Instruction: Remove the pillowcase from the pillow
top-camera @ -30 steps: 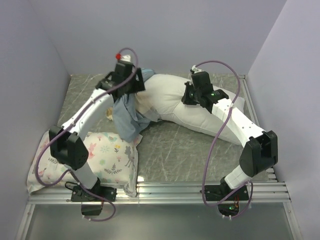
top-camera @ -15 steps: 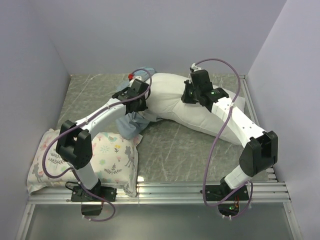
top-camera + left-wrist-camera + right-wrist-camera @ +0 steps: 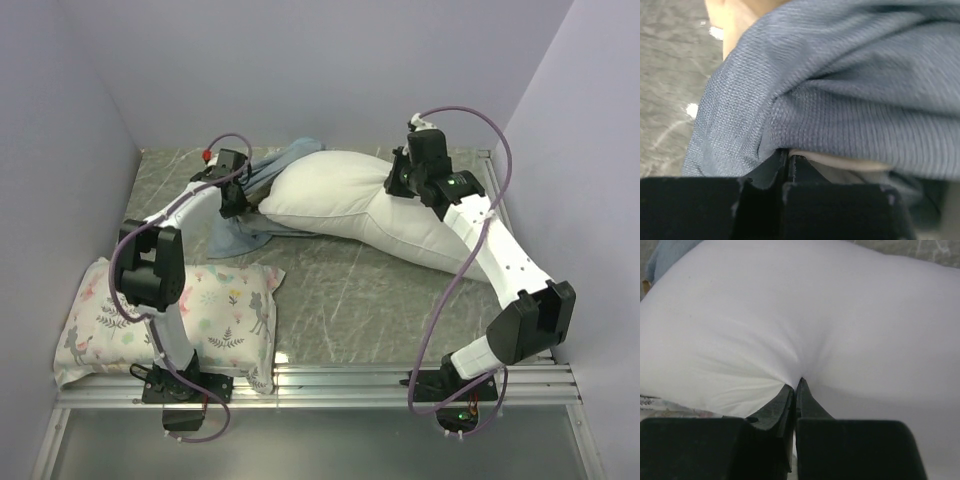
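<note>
Pinching pillowcase point(image 3: 850, 95), left tool point(image 3: 788, 159); pillow point(image 3: 820, 310), right tool point(image 3: 796, 386).

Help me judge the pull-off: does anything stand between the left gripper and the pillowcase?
Nothing visible. The left gripper is shut on a pillowcase fold; the right gripper pinches the pillow. The printed pillow lies nearer the bases.

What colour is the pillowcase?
The pillowcase is slate blue-grey, seen best in the left wrist view.
</note>
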Robot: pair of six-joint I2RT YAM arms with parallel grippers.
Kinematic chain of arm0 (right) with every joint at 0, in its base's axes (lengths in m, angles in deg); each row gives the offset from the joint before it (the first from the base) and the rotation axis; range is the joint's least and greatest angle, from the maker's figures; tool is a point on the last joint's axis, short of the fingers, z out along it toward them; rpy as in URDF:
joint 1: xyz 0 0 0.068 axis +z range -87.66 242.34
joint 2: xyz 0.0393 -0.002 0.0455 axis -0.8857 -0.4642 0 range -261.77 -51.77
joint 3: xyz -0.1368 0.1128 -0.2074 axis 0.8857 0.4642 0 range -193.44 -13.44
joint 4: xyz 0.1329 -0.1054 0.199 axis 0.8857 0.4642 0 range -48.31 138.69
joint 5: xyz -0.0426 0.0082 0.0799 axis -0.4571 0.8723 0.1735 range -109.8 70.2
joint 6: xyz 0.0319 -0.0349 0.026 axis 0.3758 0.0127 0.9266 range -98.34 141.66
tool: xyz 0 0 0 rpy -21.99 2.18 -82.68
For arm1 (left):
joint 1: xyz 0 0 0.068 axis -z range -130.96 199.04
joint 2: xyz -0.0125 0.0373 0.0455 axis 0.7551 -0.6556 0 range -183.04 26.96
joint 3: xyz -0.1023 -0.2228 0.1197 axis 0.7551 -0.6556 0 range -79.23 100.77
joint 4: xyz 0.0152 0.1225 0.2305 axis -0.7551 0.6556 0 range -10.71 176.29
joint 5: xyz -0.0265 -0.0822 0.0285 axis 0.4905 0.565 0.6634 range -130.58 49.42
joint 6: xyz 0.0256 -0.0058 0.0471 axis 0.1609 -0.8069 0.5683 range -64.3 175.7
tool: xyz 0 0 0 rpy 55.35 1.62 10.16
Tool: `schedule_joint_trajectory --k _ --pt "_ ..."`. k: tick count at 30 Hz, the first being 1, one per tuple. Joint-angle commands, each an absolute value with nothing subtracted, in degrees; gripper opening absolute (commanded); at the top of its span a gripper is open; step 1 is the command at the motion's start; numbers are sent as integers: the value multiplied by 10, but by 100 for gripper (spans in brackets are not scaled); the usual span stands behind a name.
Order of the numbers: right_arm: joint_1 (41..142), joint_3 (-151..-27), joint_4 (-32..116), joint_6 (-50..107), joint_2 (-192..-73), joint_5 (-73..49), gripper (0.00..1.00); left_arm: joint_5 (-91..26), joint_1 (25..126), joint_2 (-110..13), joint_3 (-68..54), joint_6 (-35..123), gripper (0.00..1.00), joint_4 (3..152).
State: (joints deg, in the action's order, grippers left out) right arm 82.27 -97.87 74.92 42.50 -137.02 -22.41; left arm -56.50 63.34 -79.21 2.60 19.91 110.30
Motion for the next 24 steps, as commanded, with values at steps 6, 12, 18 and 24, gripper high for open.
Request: schedule_joint_trajectory --k 6,12,18,24 --pt "806 -1018 724 420 -1286 -237 0 -553 577 -842 107 187 0 1125" --pt "789 -1048 722 428 -1240 -216 0 -541 517 -837 108 171 0 1122" --pt "785 -1077 697 439 -1232 -236 0 -546 493 -824 103 156 0 1121" --pt "783 -1041 619 459 -1205 -281 0 -547 492 -819 90 158 0 1118"
